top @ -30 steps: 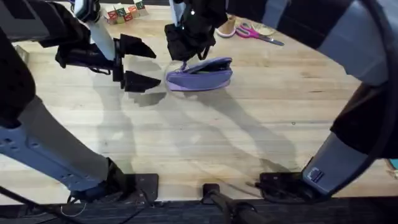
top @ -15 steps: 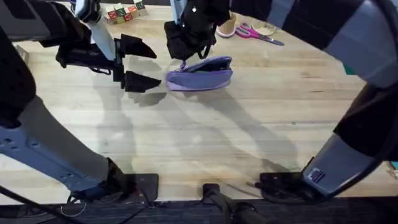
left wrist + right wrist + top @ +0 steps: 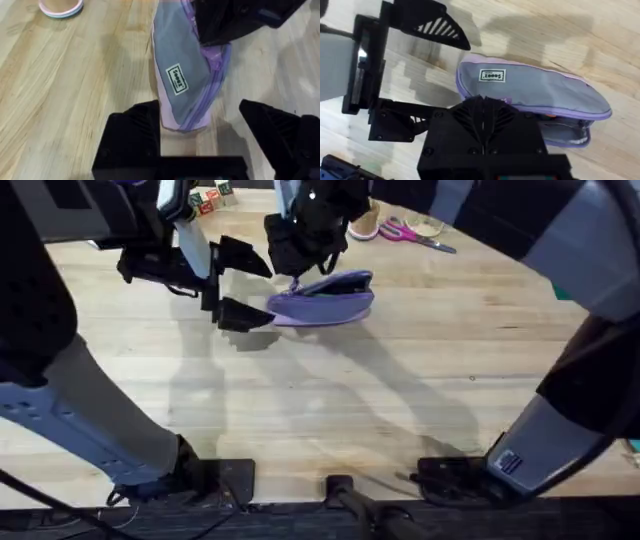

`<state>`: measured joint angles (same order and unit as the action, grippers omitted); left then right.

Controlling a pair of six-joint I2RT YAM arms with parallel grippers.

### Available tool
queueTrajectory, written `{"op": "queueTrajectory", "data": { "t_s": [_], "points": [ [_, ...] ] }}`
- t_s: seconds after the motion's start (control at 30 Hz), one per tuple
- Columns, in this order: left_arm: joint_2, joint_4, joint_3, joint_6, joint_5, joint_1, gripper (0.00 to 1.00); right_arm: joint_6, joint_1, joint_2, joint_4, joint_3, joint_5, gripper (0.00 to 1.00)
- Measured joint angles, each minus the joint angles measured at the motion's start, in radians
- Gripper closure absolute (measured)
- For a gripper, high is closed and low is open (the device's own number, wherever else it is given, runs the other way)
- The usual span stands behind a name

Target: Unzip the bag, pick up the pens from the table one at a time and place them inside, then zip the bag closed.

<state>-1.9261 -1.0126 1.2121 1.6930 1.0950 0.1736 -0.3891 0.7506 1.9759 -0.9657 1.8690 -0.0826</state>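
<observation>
The lavender bag [image 3: 325, 300] lies on the pale wooden table [image 3: 400, 400] at the far middle. My right gripper [image 3: 298, 272] hangs over the bag's left end, its black fingers pressed together at the zipper line [image 3: 485, 117], shut on the zipper pull. Past the gripper the zipper gapes [image 3: 570, 136], and a sliver of orange shows in the slit. My left gripper [image 3: 246, 286] stands open just left of the bag. In the left wrist view the bag's end [image 3: 182, 80] lies between its spread fingers [image 3: 137, 132]. The pens are hidden.
Pink-handled scissors [image 3: 405, 232] and a round pink-rimmed item [image 3: 366, 224] lie behind the bag at the far edge. Coloured blocks [image 3: 205, 200] sit at the far left. The front half of the table is bare wood.
My left gripper has moved right, closer to the bag's left end, still open. The right gripper and the bag have stayed put.
</observation>
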Motion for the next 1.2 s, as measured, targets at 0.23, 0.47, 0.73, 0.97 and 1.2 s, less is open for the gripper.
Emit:
{"op": "queueTrajectory", "data": {
  "t_s": [0.23, 0.47, 0.73, 0.97, 1.2],
  "points": [
    [0.000, 0.039, 0.000, -0.013, -0.035, -0.038, 0.223, 0.000, 0.000, 0.000, 0.000, 0.000, 0.000, 0.971],
    [0.000, 0.066, 0.000, -0.016, -0.049, -0.079, 0.918, 0.000, 0.000, 0.000, 0.000, 0.000, 0.000, 0.971],
    [0.000, 0.074, 0.000, -0.017, -0.056, -0.087, 0.957, 0.000, -0.001, 0.000, 0.000, 0.000, 0.000, 0.971],
    [0.000, 0.074, 0.000, -0.017, -0.056, -0.087, 0.957, 0.008, -0.032, 0.000, -0.104, 0.000, -0.009, 0.968],
    [0.000, 0.074, 0.000, -0.017, -0.056, -0.087, 0.958, 0.034, -0.184, 0.000, -0.262, 0.000, -0.098, 0.969]
  ]
}}
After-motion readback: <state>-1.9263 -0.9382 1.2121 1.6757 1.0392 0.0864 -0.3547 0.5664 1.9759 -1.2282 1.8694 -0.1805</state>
